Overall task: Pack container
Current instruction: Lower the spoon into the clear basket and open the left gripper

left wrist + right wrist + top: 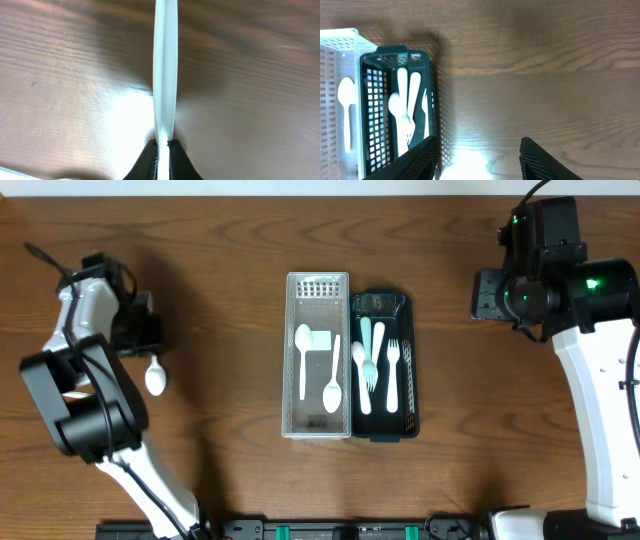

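Note:
A white basket [291,350] and a dark green basket [409,370] stand side by side mid-table, each holding white plastic cutlery, the green one also pale green pieces. My left gripper [140,340] is at the far left, shut on the handle of a white plastic spoon [155,375] whose bowl points toward the front edge. In the left wrist view the spoon [165,75] runs straight out from between the shut fingers [163,150], seen edge on. My right gripper [477,160] is open and empty above bare table just right of the green basket [367,100]. The white basket also shows in the right wrist view [340,37].
The right arm's white body [590,380] reaches along the right side of the table. The left arm's body [95,410] covers the front left. Bare wood lies between the left gripper and the baskets.

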Robot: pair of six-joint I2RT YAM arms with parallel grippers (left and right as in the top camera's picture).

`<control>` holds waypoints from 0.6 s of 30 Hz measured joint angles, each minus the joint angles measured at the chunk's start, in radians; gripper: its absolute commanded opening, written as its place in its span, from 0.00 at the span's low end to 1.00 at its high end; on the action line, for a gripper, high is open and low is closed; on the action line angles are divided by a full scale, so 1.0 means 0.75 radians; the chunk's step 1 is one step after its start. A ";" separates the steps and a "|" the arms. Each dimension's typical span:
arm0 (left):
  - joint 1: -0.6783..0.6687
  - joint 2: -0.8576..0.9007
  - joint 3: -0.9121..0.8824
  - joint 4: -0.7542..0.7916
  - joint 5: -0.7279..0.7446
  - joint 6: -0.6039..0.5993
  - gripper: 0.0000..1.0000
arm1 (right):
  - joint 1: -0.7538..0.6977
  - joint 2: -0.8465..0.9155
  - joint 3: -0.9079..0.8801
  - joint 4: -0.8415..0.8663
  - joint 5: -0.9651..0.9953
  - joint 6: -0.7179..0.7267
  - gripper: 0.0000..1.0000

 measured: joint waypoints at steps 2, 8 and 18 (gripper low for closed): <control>-0.075 -0.123 0.000 -0.024 -0.002 -0.027 0.06 | 0.000 0.000 0.000 0.001 0.000 0.000 0.55; -0.431 -0.533 0.002 -0.102 0.001 -0.181 0.06 | 0.000 0.000 0.000 0.011 0.000 0.000 0.55; -1.041 -0.650 0.002 -0.069 0.010 -0.481 0.06 | 0.000 0.000 0.000 0.028 -0.001 0.000 0.55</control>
